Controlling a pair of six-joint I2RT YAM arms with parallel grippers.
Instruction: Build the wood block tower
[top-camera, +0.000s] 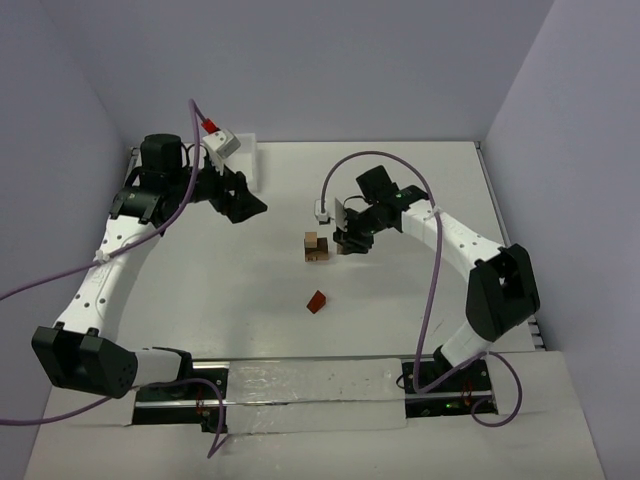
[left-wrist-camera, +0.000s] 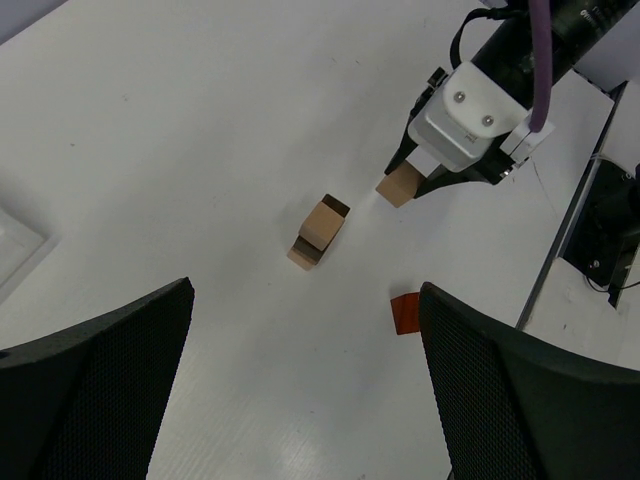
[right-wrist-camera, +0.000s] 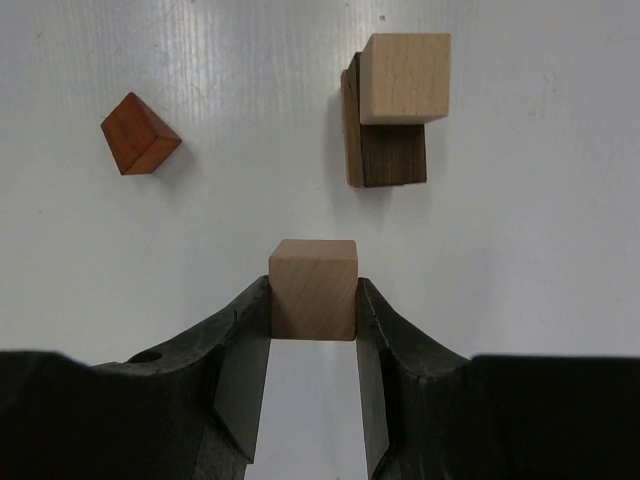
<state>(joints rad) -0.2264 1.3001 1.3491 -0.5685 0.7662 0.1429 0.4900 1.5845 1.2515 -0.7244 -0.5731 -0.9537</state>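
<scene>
The wood block tower (top-camera: 316, 246) is a short stack in mid-table: a light tan cube on top (right-wrist-camera: 404, 78), a dark brown block (right-wrist-camera: 392, 155) under it and a tan sliver at the side. My right gripper (right-wrist-camera: 313, 300) is shut on a light tan cube (right-wrist-camera: 313, 288), held just right of the stack (left-wrist-camera: 320, 232) and apart from it. A reddish-brown block (top-camera: 316, 301) lies loose on the table nearer the arm bases. My left gripper (left-wrist-camera: 305, 295) hangs open at the back left (top-camera: 250, 205), with nothing between its fingers.
A white plastic bin (top-camera: 250, 160) stands at the back, beside the left arm. Purple cables loop off both arms. Grey walls close the table on three sides.
</scene>
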